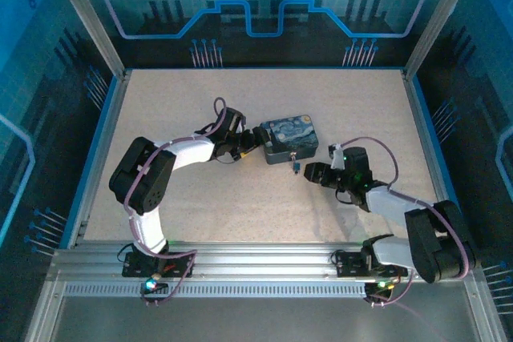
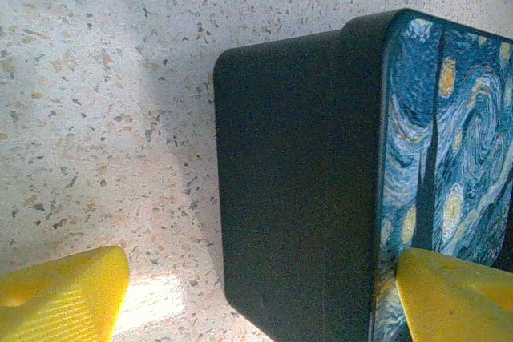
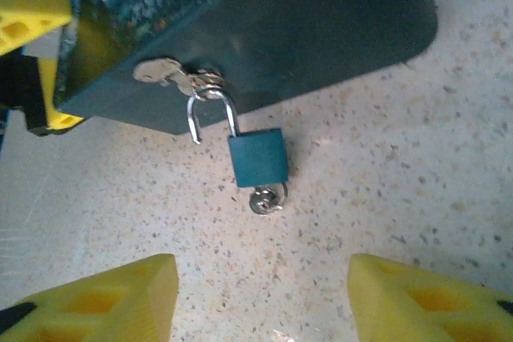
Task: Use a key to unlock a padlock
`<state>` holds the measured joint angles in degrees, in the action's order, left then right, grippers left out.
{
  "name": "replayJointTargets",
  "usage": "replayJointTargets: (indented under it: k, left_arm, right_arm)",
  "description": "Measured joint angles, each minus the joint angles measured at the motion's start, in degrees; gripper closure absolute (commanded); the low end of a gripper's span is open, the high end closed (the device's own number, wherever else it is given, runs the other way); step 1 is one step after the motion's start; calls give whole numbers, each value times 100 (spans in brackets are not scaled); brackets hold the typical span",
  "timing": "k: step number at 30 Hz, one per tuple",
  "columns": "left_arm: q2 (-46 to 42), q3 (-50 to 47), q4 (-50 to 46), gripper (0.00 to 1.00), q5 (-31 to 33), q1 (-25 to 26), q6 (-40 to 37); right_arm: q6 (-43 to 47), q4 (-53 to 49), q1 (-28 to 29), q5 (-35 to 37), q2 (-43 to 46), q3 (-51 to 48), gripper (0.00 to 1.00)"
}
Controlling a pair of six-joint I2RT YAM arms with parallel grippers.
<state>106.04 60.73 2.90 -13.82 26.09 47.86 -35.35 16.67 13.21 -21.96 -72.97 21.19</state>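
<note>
Where the speckled table (image 1: 240,206) bears the set, entries follow. Left arm: folded at the elbow, forearm running rightward; left gripper (image 1: 255,142) spread wide about the left end of the painted tin (image 1: 288,140), one finger clear of its dark wall. Right arm: reaching leftward, low; right gripper (image 3: 260,270) parted, holding nothing. Item, padlock (image 3: 257,158): hooked through the tin's hasp, just ahead of the right fingertips, apart from them. Item, key (image 3: 267,198): seated in the padlock's underside.
</note>
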Motion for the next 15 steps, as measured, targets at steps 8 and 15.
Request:
replayJointTargets:
  k: [8, 15]
  left_arm:
    - [-22, -120, 192, 13, -17, 0, 4]
    - [-199, -350, 254, 13, -17, 0, 17]
  right_arm:
    - [157, 273, -243, -623, -1108, 1038, 40]
    - [302, 487, -258, -769, -1954, 1668, 38]
